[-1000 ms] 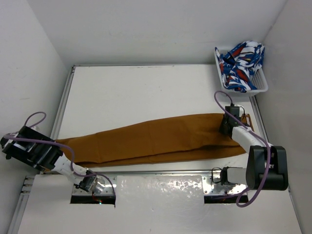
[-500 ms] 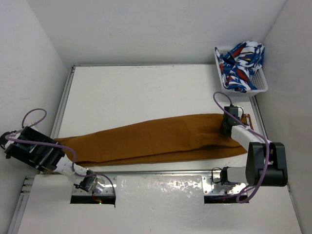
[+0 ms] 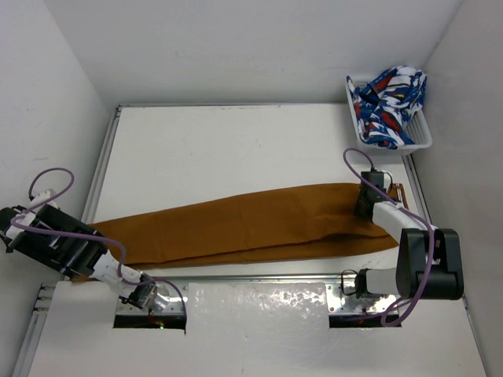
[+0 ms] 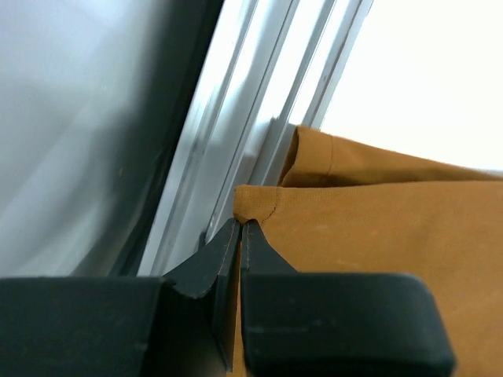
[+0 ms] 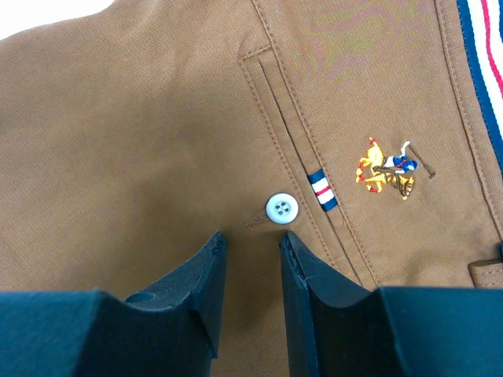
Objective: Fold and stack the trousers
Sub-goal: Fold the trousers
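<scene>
The mustard-brown trousers [image 3: 251, 224] lie flat and stretched across the table, hems at the left and waistband at the right. My left gripper [image 3: 89, 236] is at the hem end. In the left wrist view it [image 4: 240, 225] is shut on the corner of a trouser hem [image 4: 259, 200] beside the table's metal rail. My right gripper [image 3: 365, 206] is over the seat of the trousers. In the right wrist view it [image 5: 251, 239] is open, its tips down on the fabric just below a white pocket button [image 5: 280, 208]. An embroidered logo [image 5: 389, 169] and the striped waistband edge [image 5: 483, 63] are nearby.
A white basket [image 3: 424, 141] holding blue-white-red patterned clothes [image 3: 389, 98] stands at the back right corner. Metal rails [image 3: 102, 165] run along the table's left and right edges. White walls enclose the table.
My left arm has shifted slightly toward the far left, keeping hold of the hem. The right arm and the trousers have barely moved.
</scene>
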{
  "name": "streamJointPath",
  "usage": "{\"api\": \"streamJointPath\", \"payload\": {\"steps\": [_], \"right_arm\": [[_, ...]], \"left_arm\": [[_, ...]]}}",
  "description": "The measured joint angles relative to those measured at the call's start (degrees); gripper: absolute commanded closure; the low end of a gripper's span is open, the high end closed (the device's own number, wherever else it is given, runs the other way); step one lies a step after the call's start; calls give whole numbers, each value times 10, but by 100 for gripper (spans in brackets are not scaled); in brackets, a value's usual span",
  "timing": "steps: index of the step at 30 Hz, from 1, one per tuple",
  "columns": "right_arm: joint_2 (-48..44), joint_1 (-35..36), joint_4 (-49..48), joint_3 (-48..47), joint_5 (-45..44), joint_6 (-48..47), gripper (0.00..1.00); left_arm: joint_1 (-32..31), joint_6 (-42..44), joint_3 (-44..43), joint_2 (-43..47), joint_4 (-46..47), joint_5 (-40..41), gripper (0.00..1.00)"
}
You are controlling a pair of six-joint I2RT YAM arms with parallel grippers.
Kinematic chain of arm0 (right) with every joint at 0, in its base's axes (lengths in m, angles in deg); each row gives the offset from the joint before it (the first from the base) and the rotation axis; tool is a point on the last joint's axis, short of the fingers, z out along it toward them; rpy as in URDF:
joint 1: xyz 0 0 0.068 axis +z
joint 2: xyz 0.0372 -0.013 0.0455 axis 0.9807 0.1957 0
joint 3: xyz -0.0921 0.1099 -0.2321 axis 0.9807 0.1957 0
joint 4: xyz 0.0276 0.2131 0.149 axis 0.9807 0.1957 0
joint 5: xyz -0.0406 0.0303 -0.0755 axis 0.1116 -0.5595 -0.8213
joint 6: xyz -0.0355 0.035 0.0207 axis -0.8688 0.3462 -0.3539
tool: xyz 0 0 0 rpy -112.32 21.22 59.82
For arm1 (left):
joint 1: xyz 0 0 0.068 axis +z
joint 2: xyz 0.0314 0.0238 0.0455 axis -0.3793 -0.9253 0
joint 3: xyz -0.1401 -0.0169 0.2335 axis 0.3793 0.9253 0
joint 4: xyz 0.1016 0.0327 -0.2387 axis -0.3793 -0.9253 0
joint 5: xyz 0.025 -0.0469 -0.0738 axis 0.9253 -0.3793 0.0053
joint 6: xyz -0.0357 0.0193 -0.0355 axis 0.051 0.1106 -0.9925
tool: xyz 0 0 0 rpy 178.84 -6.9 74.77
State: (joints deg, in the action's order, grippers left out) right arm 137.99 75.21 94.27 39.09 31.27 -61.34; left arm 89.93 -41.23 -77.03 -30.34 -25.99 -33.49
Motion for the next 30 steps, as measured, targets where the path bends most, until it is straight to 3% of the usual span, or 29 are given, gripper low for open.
{"api": "streamJointPath", "payload": {"steps": [6, 10, 12, 17, 21, 25, 30], "right_arm": [[7, 0, 0, -2, -2, 0, 68], [21, 0, 16, -19, -14, -6, 59], [29, 0, 32, -35, -25, -14, 52], [14, 0, 59, -76, -47, -47, 48], [-51, 34, 60, -116, -54, -74, 56], [-80, 153, 55, -134, -48, -81, 62], [-23, 327, 39, -120, 2, -75, 67]], "left_arm": [[-17, -12, 0, 0, 32, -16, 100], [-30, 0, -13, -5, 31, -12, 60], [-32, 3, -21, -6, 28, -6, 54], [-40, 10, -53, 13, -21, -4, 59], [-106, 40, -76, 68, -81, 1, 63], [-189, 78, -11, 140, -128, 18, 65], [-190, 99, 130, 156, -138, 106, 66]]}}
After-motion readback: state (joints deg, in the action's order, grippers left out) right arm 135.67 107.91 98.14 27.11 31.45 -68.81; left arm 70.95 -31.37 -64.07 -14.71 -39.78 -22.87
